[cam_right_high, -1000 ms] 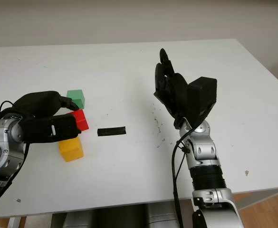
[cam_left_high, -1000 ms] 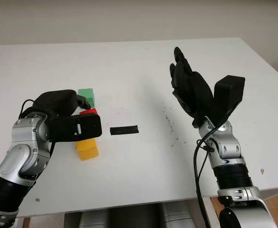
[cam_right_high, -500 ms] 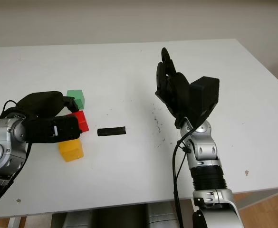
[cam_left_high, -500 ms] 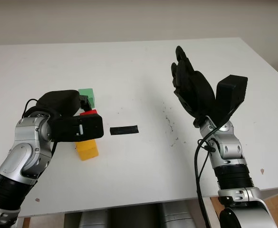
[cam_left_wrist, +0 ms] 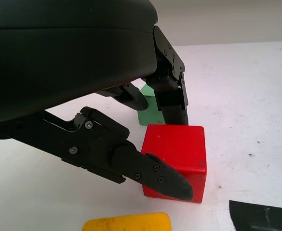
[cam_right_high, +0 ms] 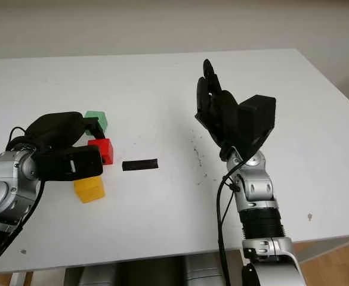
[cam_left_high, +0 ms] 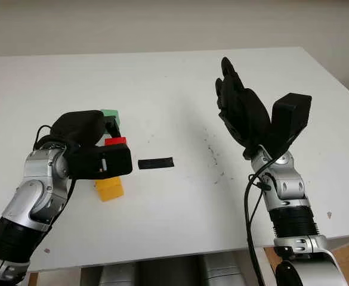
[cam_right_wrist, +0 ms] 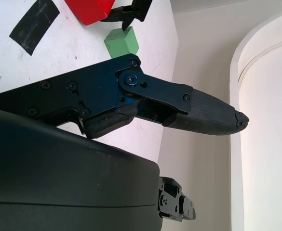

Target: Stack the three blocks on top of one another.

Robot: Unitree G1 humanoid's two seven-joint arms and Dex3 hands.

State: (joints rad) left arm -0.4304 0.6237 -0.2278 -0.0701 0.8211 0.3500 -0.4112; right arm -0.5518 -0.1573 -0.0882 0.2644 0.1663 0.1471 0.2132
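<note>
My left hand (cam_right_high: pixel 96 142) is shut on the red block (cam_right_high: pixel 103 150), with fingers (cam_left_wrist: pixel 155 172) pinching it from two sides. The block sits low over the table, just behind the yellow block (cam_left_high: pixel 109 188), which lies on the table at the left. The green block (cam_right_high: pixel 96 119) stands a little farther back, partly hidden by the hand. The left wrist view has the red block (cam_left_wrist: pixel 177 154) between the fingers, the green one (cam_left_wrist: pixel 150 113) behind it and the yellow one (cam_left_wrist: pixel 126 222) in front. My right hand (cam_left_high: pixel 237 104) is open and raised above the table's right side.
A short strip of black tape (cam_left_high: pixel 156 162) lies on the white table (cam_left_high: pixel 174 89) just right of the blocks. Small dark specks mark the surface near the middle. The table's front edge runs well below the yellow block.
My left hand has shifted slightly right and away from me with the red block in it. The right hand has barely moved.
</note>
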